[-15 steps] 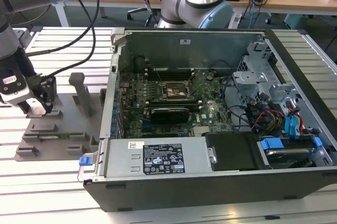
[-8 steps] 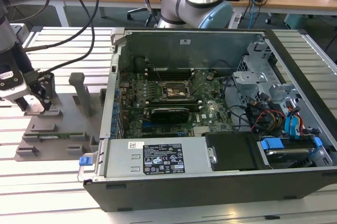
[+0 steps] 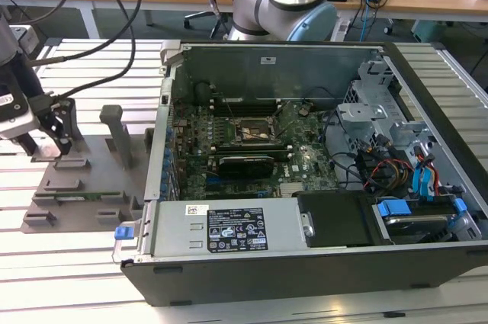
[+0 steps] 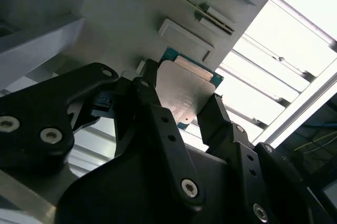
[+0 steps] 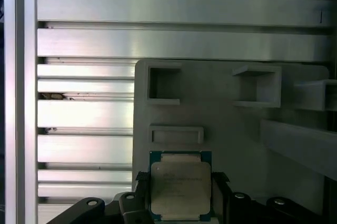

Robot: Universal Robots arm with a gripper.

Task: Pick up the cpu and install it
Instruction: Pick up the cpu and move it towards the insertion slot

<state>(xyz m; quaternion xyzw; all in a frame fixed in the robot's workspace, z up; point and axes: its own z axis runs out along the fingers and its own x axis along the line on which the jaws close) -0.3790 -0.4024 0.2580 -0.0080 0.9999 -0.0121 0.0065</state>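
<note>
The cpu (image 5: 180, 190) is a small flat square chip with a silvery metal top and a green rim. It is held in the air above the grey holder plate (image 5: 226, 129), close to that plate's edge. My gripper (image 5: 180, 184) has one black finger against each of two opposite sides of the chip, shut on it. In the second wrist view the cpu (image 4: 184, 95) sits between the same two black fingers (image 4: 150, 100). In the exterior view my gripper (image 3: 57, 146) is low over the grey plate (image 3: 76, 187) at the exterior view's left. The dark socket (image 3: 255, 132) lies on the motherboard (image 3: 229, 164) inside the open case.
The open computer case (image 3: 305, 248) takes up the middle and right of the exterior view, with a black card (image 3: 245, 164), cables and drive bays. A grey upright post (image 3: 116, 135) stands on the plate near my gripper. Slatted aluminium table (image 5: 158, 39) surrounds the plate.
</note>
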